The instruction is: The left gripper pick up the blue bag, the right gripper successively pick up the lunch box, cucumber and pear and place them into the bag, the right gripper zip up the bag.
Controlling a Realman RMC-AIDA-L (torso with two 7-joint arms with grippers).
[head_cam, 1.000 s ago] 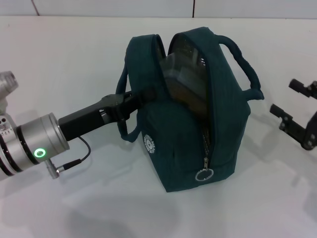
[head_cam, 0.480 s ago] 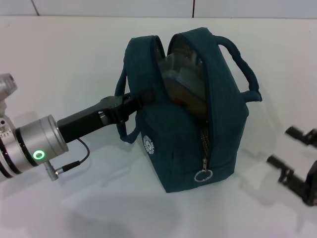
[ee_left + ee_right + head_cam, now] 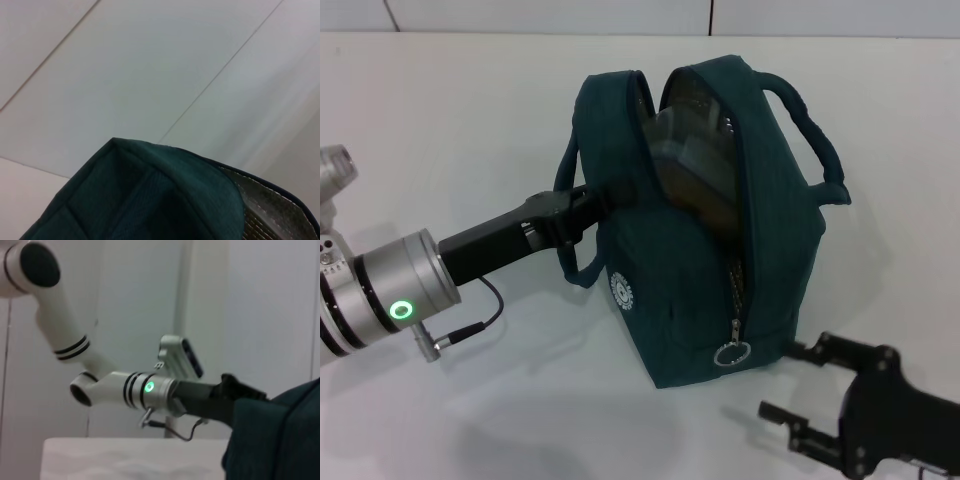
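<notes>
Teal blue bag (image 3: 705,240) stands mid-table, unzipped, and you can see the lunch box (image 3: 692,160) inside. Left gripper (image 3: 605,195) pinches its near wall. Right gripper (image 3: 790,385), fingers spread wide, sits low beside the ring zip pull (image 3: 731,353).

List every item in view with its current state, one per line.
blue bag: upright on the table, zip mostly open, pull near the bottom.
lunch box: inside the bag, tilted, partly showing.
left gripper: shut on the bag's edge.
right gripper: open, low beside the bag near the zip pull.
</notes>
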